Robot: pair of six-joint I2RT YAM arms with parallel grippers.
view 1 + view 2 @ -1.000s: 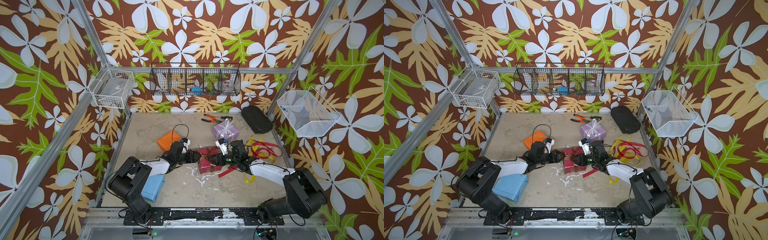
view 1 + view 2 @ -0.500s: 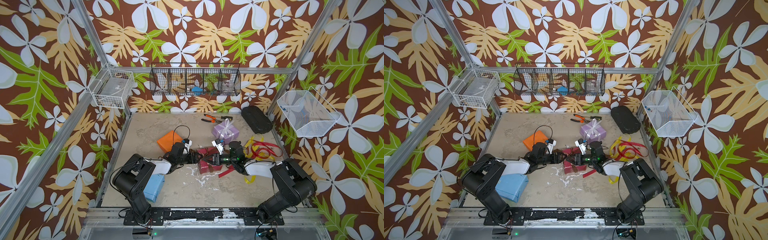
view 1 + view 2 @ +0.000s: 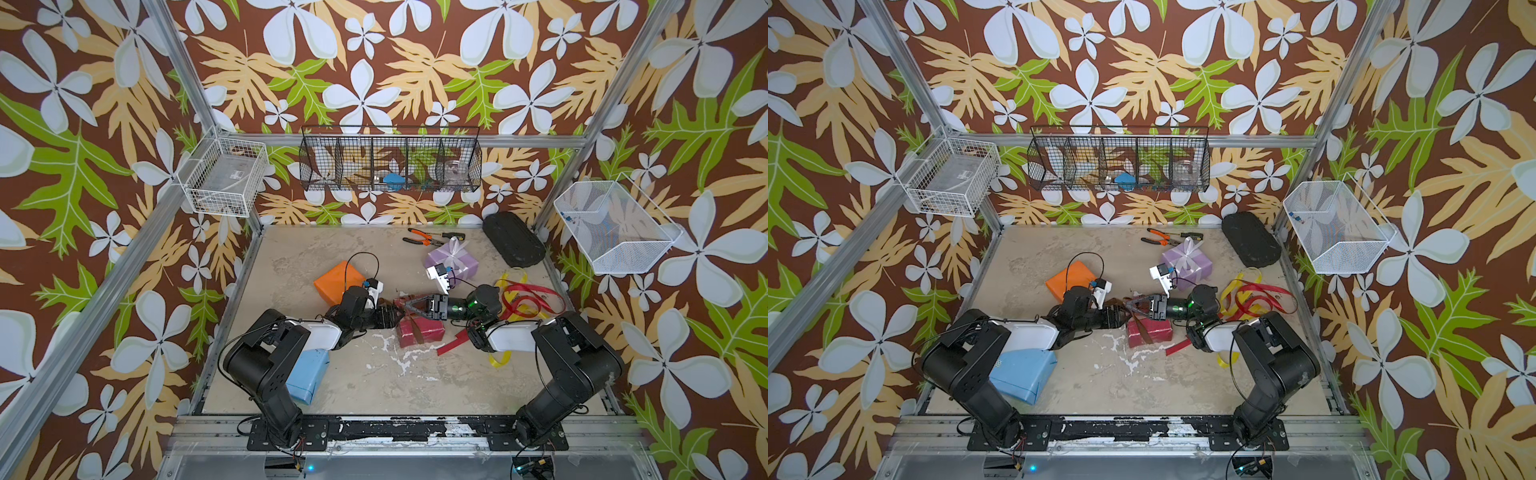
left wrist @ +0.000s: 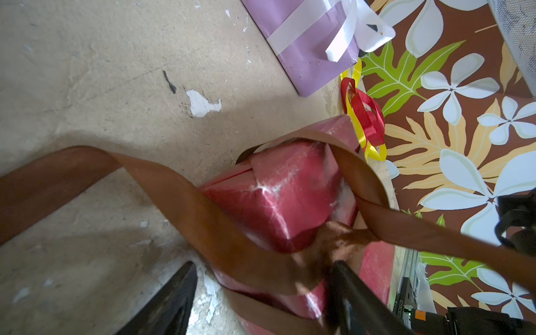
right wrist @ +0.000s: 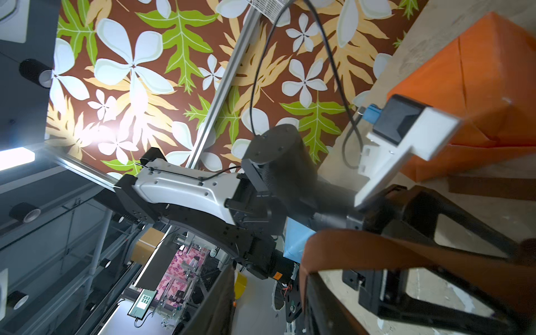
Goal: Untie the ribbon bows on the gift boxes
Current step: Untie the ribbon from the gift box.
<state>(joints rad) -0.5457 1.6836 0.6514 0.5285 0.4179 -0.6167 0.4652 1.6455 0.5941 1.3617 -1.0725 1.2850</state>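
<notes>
The dark red gift box (image 3: 419,330) sits mid-table with a brown ribbon (image 4: 185,203) tied loosely round it, and its crumpled knot (image 4: 333,240) is blurred. My left gripper (image 3: 388,318) is open at the box's left side, and the ribbon and a box corner lie between its fingers (image 4: 171,298). My right gripper (image 3: 409,305) faces it from the right, open, with a brown loop (image 5: 362,246) draped over one finger (image 5: 322,301). The lilac box (image 3: 451,259) keeps its white bow (image 4: 356,32). The orange box (image 3: 336,280) and light blue box (image 3: 307,374) are bare.
Loose yellow and red ribbons (image 3: 521,295) lie at the right, and a red strip (image 3: 455,343) lies by the right arm. Orange-handled pliers (image 3: 430,237) and a black case (image 3: 513,245) are at the back. Wire baskets hang on the walls (image 3: 390,164).
My right arm has folded back at its base, and its gripper has risen and tilted up to level with its jaws narrowing. The left gripper has hardly moved.
</notes>
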